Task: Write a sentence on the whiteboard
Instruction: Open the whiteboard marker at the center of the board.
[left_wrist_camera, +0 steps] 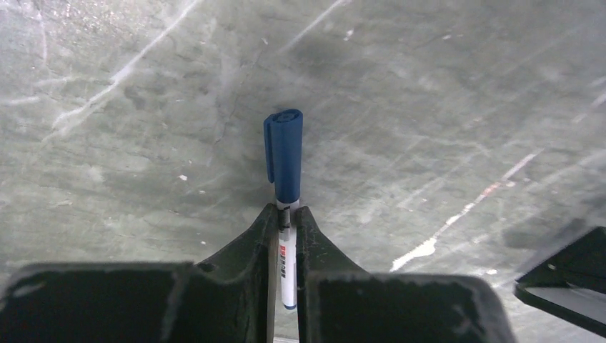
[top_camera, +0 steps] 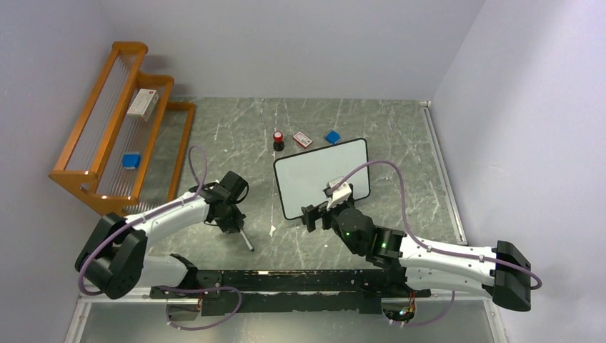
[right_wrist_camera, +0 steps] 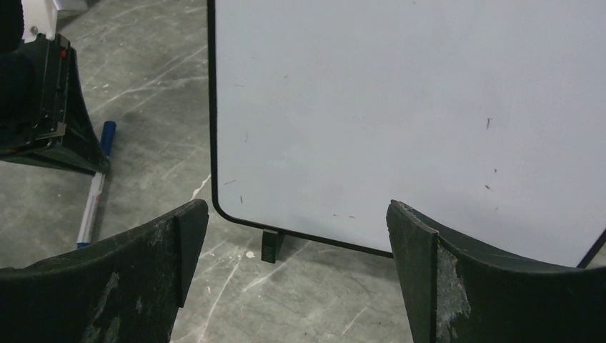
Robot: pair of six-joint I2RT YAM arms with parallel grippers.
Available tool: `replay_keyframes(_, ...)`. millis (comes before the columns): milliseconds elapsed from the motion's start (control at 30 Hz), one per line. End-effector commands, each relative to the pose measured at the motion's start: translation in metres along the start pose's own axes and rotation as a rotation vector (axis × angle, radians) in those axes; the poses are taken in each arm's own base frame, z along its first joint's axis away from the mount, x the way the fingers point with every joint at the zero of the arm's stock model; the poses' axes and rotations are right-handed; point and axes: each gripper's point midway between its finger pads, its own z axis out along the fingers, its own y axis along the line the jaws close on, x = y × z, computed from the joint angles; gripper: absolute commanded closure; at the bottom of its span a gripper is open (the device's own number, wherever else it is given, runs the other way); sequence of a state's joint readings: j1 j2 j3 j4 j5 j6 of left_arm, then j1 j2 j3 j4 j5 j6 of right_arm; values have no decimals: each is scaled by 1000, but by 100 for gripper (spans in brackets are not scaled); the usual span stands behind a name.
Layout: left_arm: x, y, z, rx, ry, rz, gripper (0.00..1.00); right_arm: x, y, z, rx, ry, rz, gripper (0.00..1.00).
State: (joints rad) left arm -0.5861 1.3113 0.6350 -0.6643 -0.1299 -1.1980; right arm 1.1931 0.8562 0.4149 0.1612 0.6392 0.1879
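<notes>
The whiteboard (top_camera: 321, 179) stands propped at a slant mid-table, glossy white in a thin black frame; in the right wrist view the whiteboard (right_wrist_camera: 400, 107) shows only tiny specks, and the sentence is out of view. My left gripper (top_camera: 230, 220) points down at the table left of the board. In its wrist view the left gripper (left_wrist_camera: 286, 209) is shut on the white barrel of a marker pen (left_wrist_camera: 284, 153), whose blue cap sticks out ahead. The pen (top_camera: 246, 241) lies on the table. My right gripper (right_wrist_camera: 296, 214) stands open just before the board's near left corner, holding nothing.
A wooden rack (top_camera: 114, 128) stands at the far left with a box (top_camera: 143, 103) and a blue block (top_camera: 130, 161) on it. Behind the board sit a red-capped bottle (top_camera: 278, 140), a red-and-white card (top_camera: 302, 139) and a blue block (top_camera: 332, 136). Walls close in behind and right.
</notes>
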Motion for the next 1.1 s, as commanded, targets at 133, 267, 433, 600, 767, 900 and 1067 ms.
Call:
replay_keyframes(133,-27,-40,-45,245,-126,-109,95,-41,27,6,-96,-62,7,0)
replay_keyframes(267,-47,-53,-82,375,-217,-171,95,-54,37,6,-135,-81,47,0)
replay_keyframes(433,-65,-71,-133,580,-300,-235,95,-71,55,5,-204,-111,155,0)
replay_keyframes(600,-90,-90,-192,801,-398,-335,95,-91,75,7,-275,-148,254,0)
replay_keyframes(767,-94,-112,-218,923,-357,-402,95,-113,89,12,-323,-203,277,1)
replay_keyframes(900,-97,-128,-238,997,-326,-421,95,-126,94,17,-325,-253,287,4)
replay_keyframes(1067,-95,-143,-254,1058,-278,-432,95,-142,102,27,-329,-310,305,13)
